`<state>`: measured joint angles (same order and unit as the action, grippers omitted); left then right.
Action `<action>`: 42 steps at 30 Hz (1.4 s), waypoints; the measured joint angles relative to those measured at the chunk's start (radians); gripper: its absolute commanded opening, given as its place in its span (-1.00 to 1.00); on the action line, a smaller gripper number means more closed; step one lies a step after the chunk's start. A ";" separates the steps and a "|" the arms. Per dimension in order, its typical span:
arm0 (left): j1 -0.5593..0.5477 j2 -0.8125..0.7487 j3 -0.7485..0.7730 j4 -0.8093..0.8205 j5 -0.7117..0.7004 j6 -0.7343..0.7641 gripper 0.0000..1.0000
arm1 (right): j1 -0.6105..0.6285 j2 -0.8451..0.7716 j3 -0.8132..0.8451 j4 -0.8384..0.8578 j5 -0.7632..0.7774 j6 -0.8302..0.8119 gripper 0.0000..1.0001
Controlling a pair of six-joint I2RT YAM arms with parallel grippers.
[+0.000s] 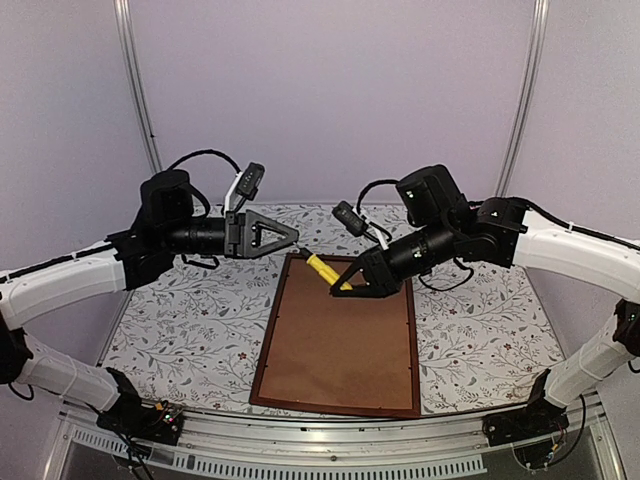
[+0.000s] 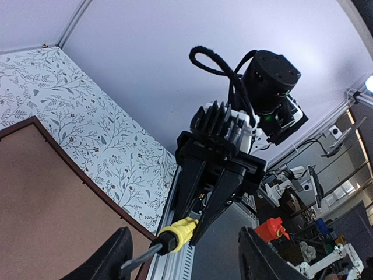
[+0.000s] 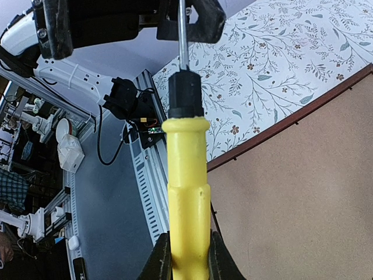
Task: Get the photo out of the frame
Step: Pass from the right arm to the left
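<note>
Photo, unseen beneath the backing board (image 1: 340, 340), I'd expect flimsy, so pinch its border; right fingers (image 3: 158, 265) clamp the screwdriver (image 3: 186, 175), left fingers (image 2: 105, 256) parted at 12 o'clock of the frame (image 1: 266, 345).

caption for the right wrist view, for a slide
Right gripper clamps a yellow-handled screwdriver over the face-down frame and its brown backing board.

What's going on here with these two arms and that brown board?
The right gripper holds a yellow-handled screwdriver by its handle, over the far end of the frame. The frame lies back up on the table, with the brown backing board in place. The open left gripper sits around the tool's metal tip. The photo is hidden.
</note>
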<state>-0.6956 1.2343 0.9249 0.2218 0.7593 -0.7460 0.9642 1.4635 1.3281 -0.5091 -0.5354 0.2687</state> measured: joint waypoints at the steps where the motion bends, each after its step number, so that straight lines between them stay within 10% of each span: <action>1: 0.000 0.005 0.008 -0.011 0.012 0.011 0.20 | 0.001 0.000 0.000 -0.005 -0.003 -0.003 -1.00; 35: -0.037 0.128 0.108 -0.324 0.180 0.197 -1.00 | 0.045 0.050 0.081 -0.198 0.056 -0.130 -1.00; 42: -0.039 0.128 0.108 -0.322 0.179 0.193 -1.00 | 0.046 0.050 0.084 -0.206 0.079 -0.142 -0.84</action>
<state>-0.7349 1.3621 1.0328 -0.1005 0.9386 -0.5533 1.0100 1.5135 1.4117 -0.7155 -0.4561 0.1265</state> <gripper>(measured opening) 0.123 0.168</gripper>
